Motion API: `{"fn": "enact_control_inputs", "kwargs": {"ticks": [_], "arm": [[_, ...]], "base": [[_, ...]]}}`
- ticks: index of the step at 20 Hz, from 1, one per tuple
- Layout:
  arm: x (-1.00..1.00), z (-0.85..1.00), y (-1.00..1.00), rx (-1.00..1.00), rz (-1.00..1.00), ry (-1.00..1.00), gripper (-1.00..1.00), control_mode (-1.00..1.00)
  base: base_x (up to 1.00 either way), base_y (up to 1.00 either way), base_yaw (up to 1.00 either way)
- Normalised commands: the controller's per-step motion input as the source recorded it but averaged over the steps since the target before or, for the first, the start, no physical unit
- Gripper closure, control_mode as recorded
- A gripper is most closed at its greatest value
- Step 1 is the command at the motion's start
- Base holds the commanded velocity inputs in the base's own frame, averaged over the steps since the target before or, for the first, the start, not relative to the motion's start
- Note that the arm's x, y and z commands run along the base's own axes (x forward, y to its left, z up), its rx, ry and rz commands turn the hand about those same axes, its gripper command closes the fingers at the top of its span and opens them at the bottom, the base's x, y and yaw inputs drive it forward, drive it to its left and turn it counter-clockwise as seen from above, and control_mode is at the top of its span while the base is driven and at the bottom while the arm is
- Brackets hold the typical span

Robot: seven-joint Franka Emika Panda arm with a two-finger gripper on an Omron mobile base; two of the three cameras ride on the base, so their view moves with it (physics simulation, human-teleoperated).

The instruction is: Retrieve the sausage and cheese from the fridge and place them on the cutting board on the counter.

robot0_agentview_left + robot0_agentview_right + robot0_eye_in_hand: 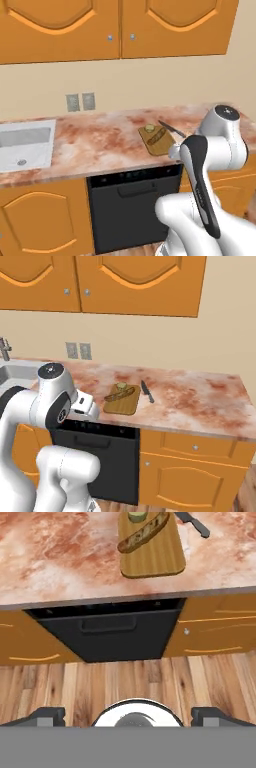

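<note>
The counter (95, 140) is a broad slab of pinkish-red and white marbled stone, smooth and hard, over orange wooden cabinets (190, 476) and a black dishwasher front (110, 632). On it, near the front edge, lies the cutting board (155, 557), a flat tan wooden rectangle with rounded corners. A thin dark-handled knife (147, 392) rests just beside it. The sausage (142, 536), a reddish-brown cylinder with rounded ends, lies across the board; it looks light, firm and liable to roll, best pinched across its middle. The cheese (136, 516), a pale roundish chunk touching it, seems soft and light. The gripper (129, 716) hangs back over the floor, jaws spread wide and empty.
</note>
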Motion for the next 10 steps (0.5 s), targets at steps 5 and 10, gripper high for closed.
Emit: {"fn": "enact_control_inputs", "kwargs": {"ticks": [5,10], "arm": [[0.00,0.00,0.00,0.00,0.00,0.00,-1.00,1.00],[0.00,0.00,0.00,0.00,0.00,0.00,-1.00,1.00]], "base": [[-0.36,0.00,0.75],[-0.04,-0.01,0.95]]}}
